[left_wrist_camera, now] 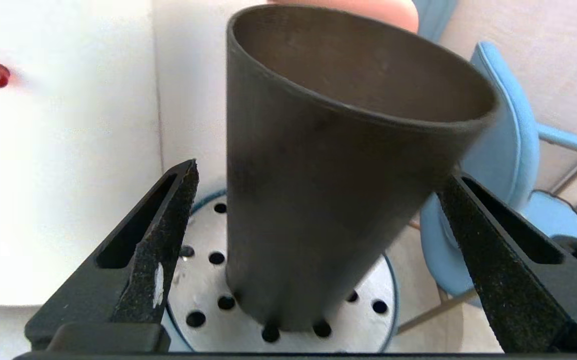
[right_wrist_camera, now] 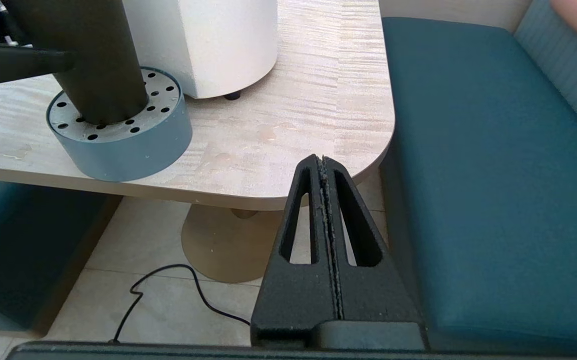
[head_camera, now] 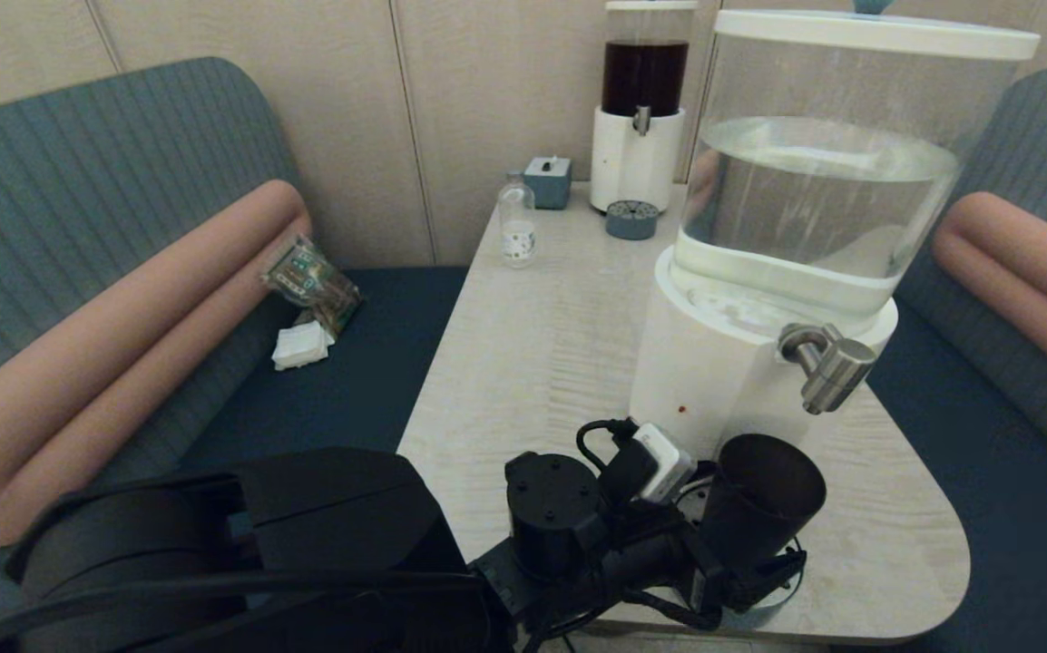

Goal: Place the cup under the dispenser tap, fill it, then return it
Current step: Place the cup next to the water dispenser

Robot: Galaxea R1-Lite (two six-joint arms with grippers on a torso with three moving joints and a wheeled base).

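The dark tapered cup (head_camera: 764, 508) (left_wrist_camera: 328, 200) (right_wrist_camera: 93, 60) stands upright on a round grey-blue perforated drip tray (left_wrist_camera: 203, 290) (right_wrist_camera: 128, 145). It sits in front of the big white dispenser (head_camera: 714, 381), below and slightly left of the brushed-steel tap (head_camera: 827, 363). My left gripper (head_camera: 741, 580) (left_wrist_camera: 318, 175) is open around the cup's lower half. A gap shows beside one finger (left_wrist_camera: 168, 235); the other finger (left_wrist_camera: 478, 240) sits close to the cup's wall. My right gripper (right_wrist_camera: 322, 160) is shut on nothing, parked low off the table's front right corner.
At the table's back stand a smaller dark-liquid dispenser (head_camera: 641, 109), a clear bottle (head_camera: 517, 222), a small blue box (head_camera: 548, 181) and a second drip tray (head_camera: 631, 219). Teal sofas flank the table (head_camera: 533, 363). A blue chair (left_wrist_camera: 498, 150) stands beyond the cup.
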